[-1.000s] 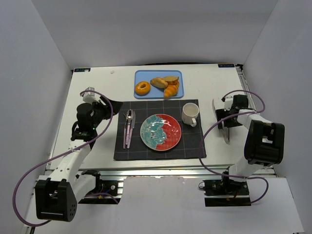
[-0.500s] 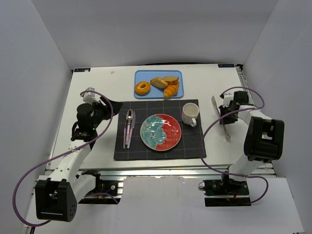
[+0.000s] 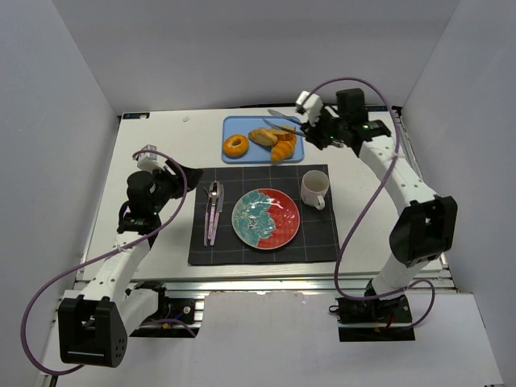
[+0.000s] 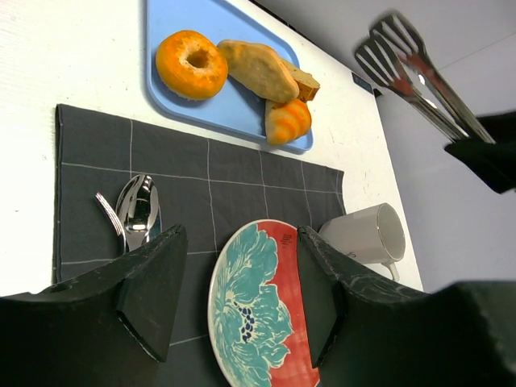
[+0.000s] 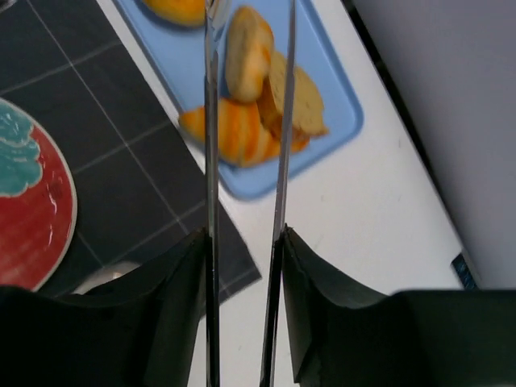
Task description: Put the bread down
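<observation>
The bread, a golden-brown ring donut (image 3: 235,145), lies at the left end of the blue tray (image 3: 234,125) at the back; it also shows in the left wrist view (image 4: 191,64) and, cut off at the top edge, in the right wrist view (image 5: 181,8). My right gripper (image 3: 320,130) (image 5: 244,242) is shut on metal tongs (image 3: 284,119) (image 5: 211,121), held in the air over the tray's right end, tips apart and empty. My left gripper (image 3: 182,179) (image 4: 238,270) is open and empty, left of the placemat. The red-and-teal plate (image 3: 266,218) (image 4: 258,306) holds nothing.
Two tan rolls (image 3: 263,135) and a yellow-orange croissant (image 3: 282,150) lie on the tray beside the donut. A white mug (image 3: 314,189) stands on the dark placemat (image 3: 322,242) right of the plate. A spoon and fork (image 3: 213,210) lie left of the plate.
My right arm has lifted the tongs from the table at the right and swung up and left to the tray's right end. The left arm has not moved.
</observation>
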Controlling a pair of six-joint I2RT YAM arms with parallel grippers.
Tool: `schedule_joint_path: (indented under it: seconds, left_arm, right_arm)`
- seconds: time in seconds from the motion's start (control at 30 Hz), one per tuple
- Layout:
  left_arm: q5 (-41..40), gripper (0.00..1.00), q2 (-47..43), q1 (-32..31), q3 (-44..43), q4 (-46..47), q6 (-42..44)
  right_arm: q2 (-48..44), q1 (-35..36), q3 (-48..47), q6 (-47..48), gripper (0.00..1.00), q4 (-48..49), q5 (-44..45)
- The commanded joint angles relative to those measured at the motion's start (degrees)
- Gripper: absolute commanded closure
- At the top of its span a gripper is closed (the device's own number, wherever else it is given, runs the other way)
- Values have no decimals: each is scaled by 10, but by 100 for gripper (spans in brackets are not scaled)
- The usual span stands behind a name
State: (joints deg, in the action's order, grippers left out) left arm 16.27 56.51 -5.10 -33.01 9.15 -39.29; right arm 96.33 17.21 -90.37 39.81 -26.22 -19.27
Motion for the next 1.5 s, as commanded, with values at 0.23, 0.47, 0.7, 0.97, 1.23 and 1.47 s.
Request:
schedule_joint_path:
  seconds: [0.23, 0.47, 0.7, 0.97, 1.23, 1.47]
  left_arm:
    - [-14, 34, -35, -2, 8, -12, 11]
    - [-19, 34, -41, -3, 10, -20, 15]
    - [-19, 33, -43, -3, 15, -17, 14]
    - [-19, 33, -42, -3, 12, -19, 17]
    - [-19, 33, -43, -3, 7, -28, 20]
    - [-23, 33, -47, -2, 2, -36, 21]
  right_arm:
    - [149, 113, -153, 138, 52, -26, 88]
    - [196, 162, -165, 235, 51, -21, 133]
    - [221, 175, -177, 274, 51, -14, 153]
    - [243, 179, -178, 301, 51, -17, 167]
    - [257, 183, -171, 314, 51, 13, 182]
    - [239, 187, -136, 319, 51, 62, 184]
